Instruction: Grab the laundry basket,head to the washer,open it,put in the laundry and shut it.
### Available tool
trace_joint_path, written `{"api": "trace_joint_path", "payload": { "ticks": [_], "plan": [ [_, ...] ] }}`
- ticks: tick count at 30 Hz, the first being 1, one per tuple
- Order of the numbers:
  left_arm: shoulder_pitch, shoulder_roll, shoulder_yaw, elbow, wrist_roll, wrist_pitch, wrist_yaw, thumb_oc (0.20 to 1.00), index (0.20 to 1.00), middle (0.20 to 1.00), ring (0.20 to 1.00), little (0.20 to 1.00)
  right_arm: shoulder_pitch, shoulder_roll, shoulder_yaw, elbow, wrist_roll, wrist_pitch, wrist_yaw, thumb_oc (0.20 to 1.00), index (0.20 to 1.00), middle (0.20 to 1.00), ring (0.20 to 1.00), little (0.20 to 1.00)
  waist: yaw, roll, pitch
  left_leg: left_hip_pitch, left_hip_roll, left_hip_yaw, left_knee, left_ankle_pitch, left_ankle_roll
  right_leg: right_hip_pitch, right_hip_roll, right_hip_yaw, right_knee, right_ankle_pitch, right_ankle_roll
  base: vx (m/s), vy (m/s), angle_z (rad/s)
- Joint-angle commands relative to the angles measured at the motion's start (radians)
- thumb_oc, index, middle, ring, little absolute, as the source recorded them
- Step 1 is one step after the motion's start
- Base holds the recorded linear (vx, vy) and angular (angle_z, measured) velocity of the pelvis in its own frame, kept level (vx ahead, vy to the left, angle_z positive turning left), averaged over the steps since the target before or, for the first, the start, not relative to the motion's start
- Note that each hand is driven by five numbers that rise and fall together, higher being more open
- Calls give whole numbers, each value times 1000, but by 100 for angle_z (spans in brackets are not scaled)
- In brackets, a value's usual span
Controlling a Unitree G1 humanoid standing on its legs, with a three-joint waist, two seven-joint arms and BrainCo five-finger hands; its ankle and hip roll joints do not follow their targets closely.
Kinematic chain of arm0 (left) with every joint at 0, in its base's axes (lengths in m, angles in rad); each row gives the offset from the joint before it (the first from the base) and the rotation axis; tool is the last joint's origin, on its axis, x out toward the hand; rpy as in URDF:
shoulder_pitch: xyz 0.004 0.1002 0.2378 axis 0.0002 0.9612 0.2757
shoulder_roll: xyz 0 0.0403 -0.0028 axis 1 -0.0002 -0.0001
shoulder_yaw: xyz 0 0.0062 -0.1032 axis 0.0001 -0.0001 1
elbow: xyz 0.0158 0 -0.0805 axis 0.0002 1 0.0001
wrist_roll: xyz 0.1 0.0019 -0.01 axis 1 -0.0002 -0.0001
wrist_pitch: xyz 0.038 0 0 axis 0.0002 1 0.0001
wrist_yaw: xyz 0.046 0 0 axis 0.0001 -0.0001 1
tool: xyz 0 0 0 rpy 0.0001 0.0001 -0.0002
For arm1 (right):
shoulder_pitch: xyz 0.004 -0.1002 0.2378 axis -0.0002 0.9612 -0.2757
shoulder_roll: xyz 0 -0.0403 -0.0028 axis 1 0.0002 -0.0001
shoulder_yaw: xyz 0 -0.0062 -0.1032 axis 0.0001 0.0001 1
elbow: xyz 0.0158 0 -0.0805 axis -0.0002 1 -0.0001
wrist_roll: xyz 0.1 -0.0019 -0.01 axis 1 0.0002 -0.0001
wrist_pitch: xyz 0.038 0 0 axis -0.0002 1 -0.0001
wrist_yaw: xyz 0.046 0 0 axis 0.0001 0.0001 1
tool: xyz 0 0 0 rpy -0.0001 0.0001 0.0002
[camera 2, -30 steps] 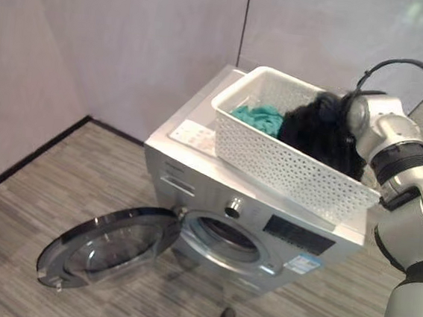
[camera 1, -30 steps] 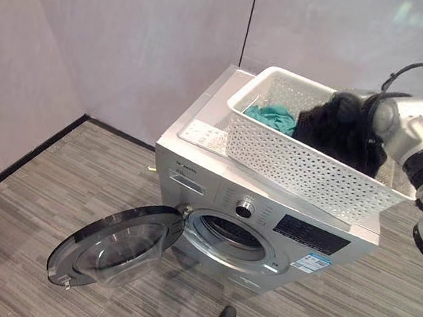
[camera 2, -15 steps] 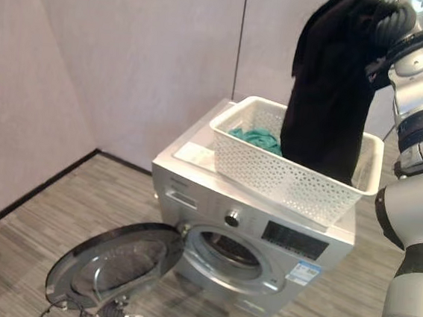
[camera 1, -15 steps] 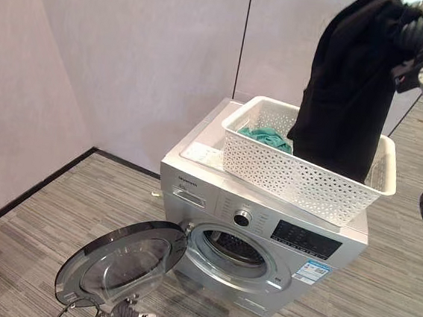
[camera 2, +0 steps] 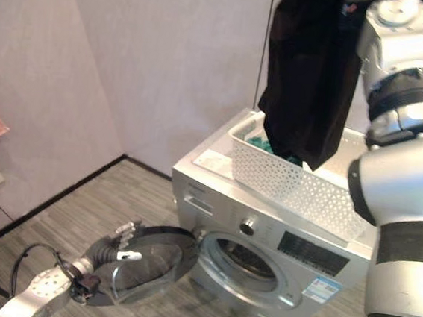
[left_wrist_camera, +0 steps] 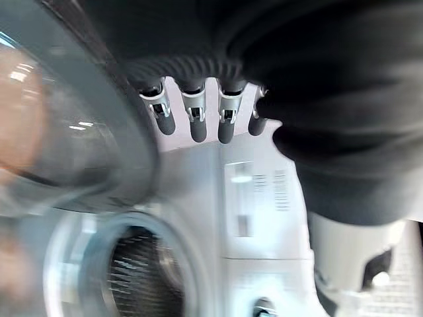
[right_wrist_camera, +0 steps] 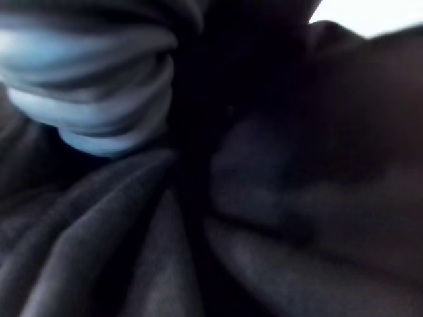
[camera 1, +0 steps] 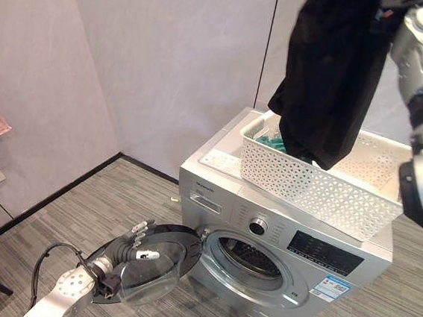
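On top of the washer [camera 1: 279,232] I have the laundry basket [camera 1: 321,188] standing and the door [camera 1: 149,261] open, so those steps look done. My right hand [right_wrist_camera: 99,99] has its fingers buried in a black garment [camera 1: 328,72] above the basket; they are closed on it. Teal laundry [camera 1: 275,142] waits inside. My left hand [camera 1: 138,234], fingers straight, is at the door.

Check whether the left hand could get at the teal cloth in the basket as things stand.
Probably not: the left hand sits low by the open washer door, while the teal cloth lies up in the basket behind the hanging black garment.
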Motion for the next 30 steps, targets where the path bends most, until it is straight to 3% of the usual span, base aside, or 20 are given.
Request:
{"api": "trace_joint_path", "payload": {
  "ticks": [1,10,15,25,30],
  "plan": [
    [-31,93,2,-101,-90,-37,-18,1000,1000,1000,1000,1000,-234,-2,63,13,59,-125,-62,200,200,200,200,200,22,-79,-9,-11,-45,-9,7,51,24,84,-45,40,-2,-1,110,8,-12,29],
    [-202,124,-66,-225,-166,-63,-4,1000,1000,1000,1000,1000,-334,82,122,-12,104,-175,-122,200,200,200,200,200,52,-120,-35,-29,-45,-56,7,61,14,105,-48,-4,-2,-12,110,8,-12,22],
    [-321,46,-81,-184,-167,-92,50,1000,1000,1000,1000,1000,-334,104,153,-12,117,-177,-119,200,200,200,200,200,44,-144,-44,-31,-43,-65,7,63,11,115,-41,-12,-2,-17,104,-3,-3,2],
    [-421,-20,-67,-168,-170,-143,131,1000,1000,1000,1000,1000,-143,199,72,-98,183,-196,-90,200,200,200,200,200,22,-139,-30,-14,-36,-42,7,53,17,120,-28,18,-2,-26,88,-7,1,-4],
    [-483,-58,-47,-187,-186,-174,193,1000,1000,1000,1000,1000,-29,259,13,-197,236,-194,-83,200,200,200,200,200,-10,-131,-19,-10,-35,-25,7,43,18,114,-25,38,-2,-27,81,-21,1,-11]
  ]
}}
